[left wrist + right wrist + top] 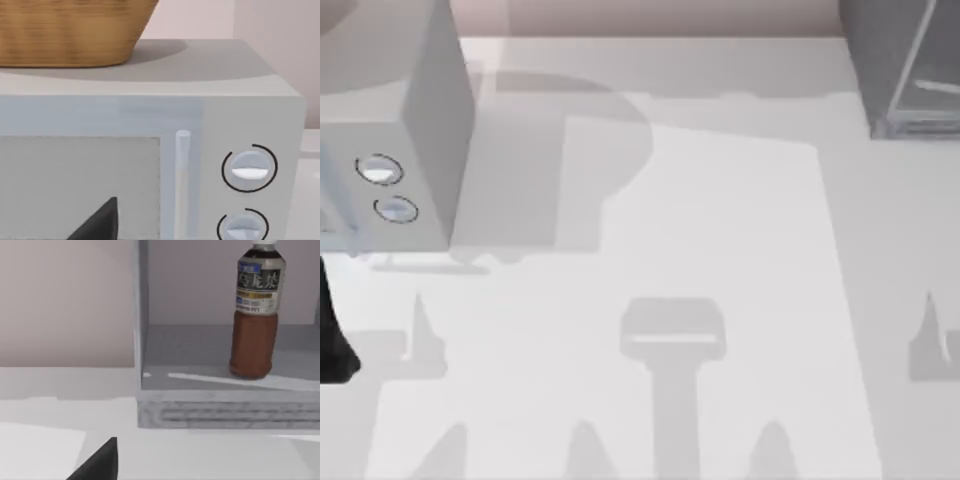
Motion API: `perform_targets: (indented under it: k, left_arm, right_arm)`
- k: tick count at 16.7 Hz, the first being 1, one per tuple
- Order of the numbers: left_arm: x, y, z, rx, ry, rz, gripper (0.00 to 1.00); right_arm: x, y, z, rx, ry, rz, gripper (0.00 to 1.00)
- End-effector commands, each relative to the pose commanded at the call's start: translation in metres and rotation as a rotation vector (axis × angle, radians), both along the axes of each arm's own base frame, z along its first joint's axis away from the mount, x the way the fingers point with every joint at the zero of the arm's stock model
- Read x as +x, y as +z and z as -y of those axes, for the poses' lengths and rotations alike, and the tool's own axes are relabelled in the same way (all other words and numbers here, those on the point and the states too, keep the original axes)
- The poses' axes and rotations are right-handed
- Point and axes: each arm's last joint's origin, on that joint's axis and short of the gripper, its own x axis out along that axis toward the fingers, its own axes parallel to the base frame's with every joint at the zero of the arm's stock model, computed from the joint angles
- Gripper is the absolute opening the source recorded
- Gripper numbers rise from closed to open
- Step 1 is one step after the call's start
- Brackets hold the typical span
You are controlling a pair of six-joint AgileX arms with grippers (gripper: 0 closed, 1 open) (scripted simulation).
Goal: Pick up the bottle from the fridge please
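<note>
Standing upright inside fridge [200,405] (shelf floor), bottle [254,315], beyond right tool

Probably a kitchen — microwave [150,165], fridge [200,405], wicker basket [70,30].

From my right wrist view, the bottle [255,315] standing upright on the floor of the fridge [200,390] carries the only writing I can find: large pale East Asian characters on the dark upper part of its label, which I cannot make out. The small print on the bands below them is too fine to read.
</note>
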Motion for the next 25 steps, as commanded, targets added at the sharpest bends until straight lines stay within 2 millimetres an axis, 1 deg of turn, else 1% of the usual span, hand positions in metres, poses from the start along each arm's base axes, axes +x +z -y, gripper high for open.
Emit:
perform_targets:
  k: [4,7,10,13,15,19,22,25]
  left_arm:
    - [0.0,0.0,0.0,0.0,0.0,0.0,1.0]
    - [0.0,0.0,0.0,0.0,0.0,0.0,1.0]
    - [0.0,0.0,0.0,0.0,0.0,0.0,1.0]
    - [0.0,0.0,0.0,0.0,0.0,0.0,1.0]
    - [0.0,0.0,0.0,0.0,0.0,0.0,1.0]
    - [0.0,0.0,0.0,0.0,0.0,0.0,1.0]
    - [0.0,0.0,0.0,0.0,0.0,0.0,1.0]
    - [0.0,0.0,0.0,0.0,0.0,0.0,1.0]
  right_arm:
    - [0.002,0.002,0.001,-0.001,0.001,0.005,1.0]
    - [0.009,0.01,0.005,-0.006,-0.001,0.024,1.0]
    - [0.024,0.019,0.012,-0.014,-0.004,0.041,1.0]
    - [0.045,0.019,0.025,-0.017,-0.007,0.032,1.0]
    - [0.06,0.013,0.036,-0.012,-0.008,0.01,1.0]
    - [0.083,-0.011,0.061,0.006,-0.006,-0.03,1.0]
    - [0.092,-0.028,0.078,0.014,-0.004,-0.034,1.0]
    - [0.097,-0.04,0.092,0.008,-0.001,-0.016,1.0]
